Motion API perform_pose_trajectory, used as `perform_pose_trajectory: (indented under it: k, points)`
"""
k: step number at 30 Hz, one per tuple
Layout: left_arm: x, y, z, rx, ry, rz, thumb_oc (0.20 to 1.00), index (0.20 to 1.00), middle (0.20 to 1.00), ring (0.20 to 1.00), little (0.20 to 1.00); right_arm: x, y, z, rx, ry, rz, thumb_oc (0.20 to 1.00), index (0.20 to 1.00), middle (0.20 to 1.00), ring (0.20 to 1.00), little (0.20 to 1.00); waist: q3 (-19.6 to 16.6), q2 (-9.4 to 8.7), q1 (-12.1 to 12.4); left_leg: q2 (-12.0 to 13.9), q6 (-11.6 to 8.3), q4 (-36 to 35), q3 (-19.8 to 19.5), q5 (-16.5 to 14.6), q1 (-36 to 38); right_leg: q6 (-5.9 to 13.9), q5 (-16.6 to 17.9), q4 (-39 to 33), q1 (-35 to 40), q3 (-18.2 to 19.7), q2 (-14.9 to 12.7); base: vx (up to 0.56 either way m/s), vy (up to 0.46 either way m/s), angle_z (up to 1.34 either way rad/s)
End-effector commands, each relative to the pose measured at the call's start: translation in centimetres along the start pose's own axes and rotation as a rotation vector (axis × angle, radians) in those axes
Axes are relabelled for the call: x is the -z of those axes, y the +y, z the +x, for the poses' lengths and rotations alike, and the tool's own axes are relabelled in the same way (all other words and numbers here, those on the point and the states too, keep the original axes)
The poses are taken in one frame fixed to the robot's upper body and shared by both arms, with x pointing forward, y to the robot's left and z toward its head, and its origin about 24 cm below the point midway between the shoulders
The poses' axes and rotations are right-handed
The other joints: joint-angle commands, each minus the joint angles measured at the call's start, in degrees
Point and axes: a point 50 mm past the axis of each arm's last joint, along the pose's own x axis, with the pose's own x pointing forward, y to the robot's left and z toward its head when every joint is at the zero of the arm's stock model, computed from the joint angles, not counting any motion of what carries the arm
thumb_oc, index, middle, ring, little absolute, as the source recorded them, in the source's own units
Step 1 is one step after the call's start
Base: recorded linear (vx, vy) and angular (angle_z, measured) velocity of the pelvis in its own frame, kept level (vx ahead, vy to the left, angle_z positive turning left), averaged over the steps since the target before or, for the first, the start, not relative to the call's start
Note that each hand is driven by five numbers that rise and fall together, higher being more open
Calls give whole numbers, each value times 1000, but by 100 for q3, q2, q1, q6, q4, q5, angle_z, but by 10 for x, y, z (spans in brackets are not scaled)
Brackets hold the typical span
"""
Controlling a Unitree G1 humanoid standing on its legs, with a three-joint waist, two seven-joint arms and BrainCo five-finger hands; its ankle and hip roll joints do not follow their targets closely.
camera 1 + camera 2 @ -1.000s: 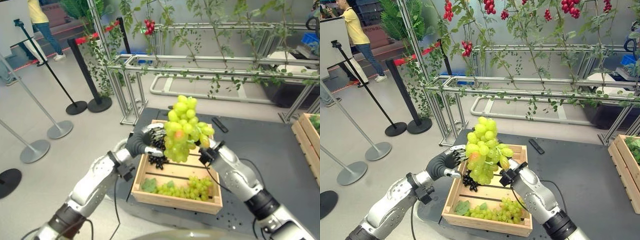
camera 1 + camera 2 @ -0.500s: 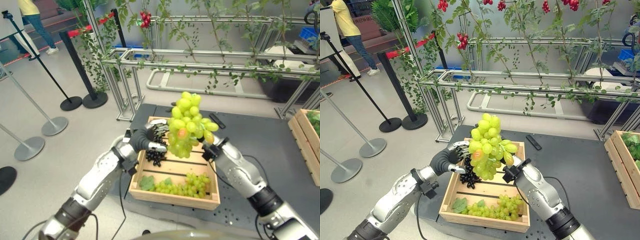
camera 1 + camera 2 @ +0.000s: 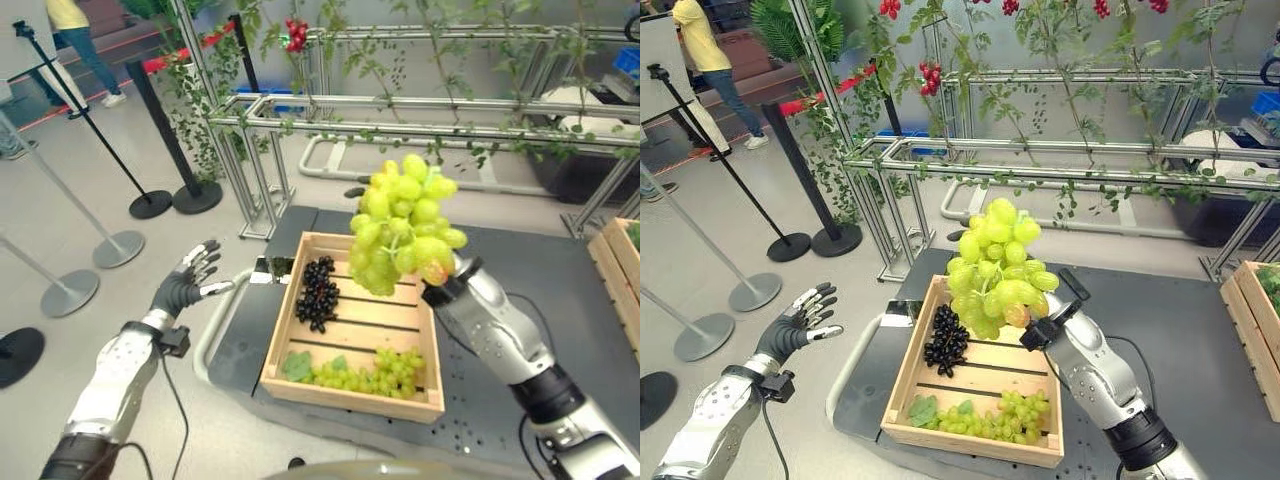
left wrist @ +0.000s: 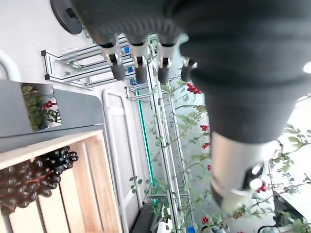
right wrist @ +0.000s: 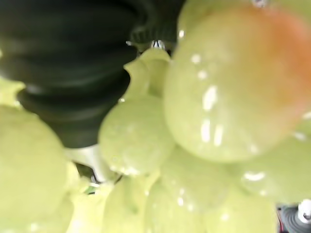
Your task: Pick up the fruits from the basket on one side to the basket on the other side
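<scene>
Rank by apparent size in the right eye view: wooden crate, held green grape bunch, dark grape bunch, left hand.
1. wooden crate
2. held green grape bunch, raised above the crate in the right hand and nearer the camera, so it may look bigger than it is
3. left hand
4. dark grape bunch

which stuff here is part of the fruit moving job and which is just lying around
Part of the job:
green grape bunch held up by the right robot hand
wooden crate
black grapes
green grapes in the crate
second crate
left robot hand, open

Lying about:
black remote
stanchion posts
metal trellis
</scene>
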Motion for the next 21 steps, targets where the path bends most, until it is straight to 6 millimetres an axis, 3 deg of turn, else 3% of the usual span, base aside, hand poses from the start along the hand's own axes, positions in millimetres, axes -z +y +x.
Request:
perform_pose_trajectory:
  k: [1,11,18,21]
  points:
    - [-31,13,8,-2,-112,125,1000,1000,1000,1000,1000,-39,24,23,-143,-217,-30,200,200,200,200,200,-237,-323,21,21,36,221,-50,-399,91,523,161,339,-242,-218,-520,0,0,0]
    - [-34,3,9,33,-134,124,1000,1000,1000,1000,1000,-40,23,22,-144,-217,-34,200,200,200,200,200,-232,-324,3,18,45,230,-31,-407,106,526,178,342,-253,-195,-534,0,0,0]
    - [-51,-36,25,211,-223,67,1000,1000,1000,1000,1000,-40,25,26,-153,-221,-33,200,200,200,200,200,-247,-377,-17,9,57,207,-50,-395,93,527,193,322,-254,-201,-544,-2,-6,0]
    - [-63,-68,35,379,-260,-2,1000,1000,1000,1000,1000,-36,31,29,-170,-221,-20,200,200,200,200,200,-259,-418,-37,-4,61,206,-66,-385,96,517,189,325,-251,-216,-541,-2,-13,0]
